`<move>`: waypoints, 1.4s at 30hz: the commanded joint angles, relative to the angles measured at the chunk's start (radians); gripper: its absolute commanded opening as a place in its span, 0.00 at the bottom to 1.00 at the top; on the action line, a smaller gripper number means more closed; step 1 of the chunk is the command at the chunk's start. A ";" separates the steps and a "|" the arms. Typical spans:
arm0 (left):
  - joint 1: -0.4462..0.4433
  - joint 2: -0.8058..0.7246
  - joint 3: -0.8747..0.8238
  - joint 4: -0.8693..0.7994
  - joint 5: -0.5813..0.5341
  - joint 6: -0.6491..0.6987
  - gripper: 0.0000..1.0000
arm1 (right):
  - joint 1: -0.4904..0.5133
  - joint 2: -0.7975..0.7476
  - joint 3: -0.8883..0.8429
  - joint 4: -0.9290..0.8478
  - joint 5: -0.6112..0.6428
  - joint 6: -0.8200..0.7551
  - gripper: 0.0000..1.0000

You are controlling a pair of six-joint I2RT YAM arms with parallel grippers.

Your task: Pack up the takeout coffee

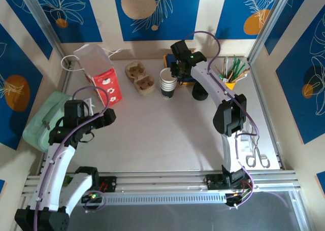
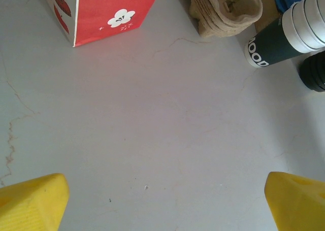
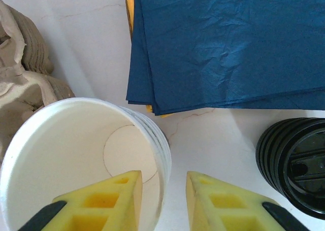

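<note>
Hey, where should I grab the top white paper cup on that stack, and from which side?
Pinch its rim wall from straight above, one finger inside, one outside. The top cup stands upright with its mouth open, and nests in the stack, so little of its side shows. The right gripper is closing astride that rim.

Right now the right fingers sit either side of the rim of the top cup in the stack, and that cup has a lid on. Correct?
One thing is wrong: the top cup has no lid. The right wrist view looks straight into its open, empty white inside. The rest holds: the right fingers sit either side of its rim, one over the inside and one outside.
</note>
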 commanded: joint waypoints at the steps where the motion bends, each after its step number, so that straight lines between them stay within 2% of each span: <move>1: 0.009 -0.008 -0.008 0.020 0.015 -0.017 0.99 | -0.002 0.025 0.019 -0.015 -0.027 -0.001 0.29; 22: 0.009 -0.007 -0.021 0.037 0.019 -0.042 0.98 | -0.008 0.033 0.036 -0.024 -0.043 -0.010 0.14; 33: 0.008 -0.018 -0.027 0.025 0.015 -0.046 0.98 | -0.008 0.025 0.131 -0.092 -0.032 -0.031 0.07; 42: 0.009 -0.019 -0.016 0.017 0.014 -0.043 0.98 | -0.009 0.005 0.244 -0.181 -0.048 -0.044 0.06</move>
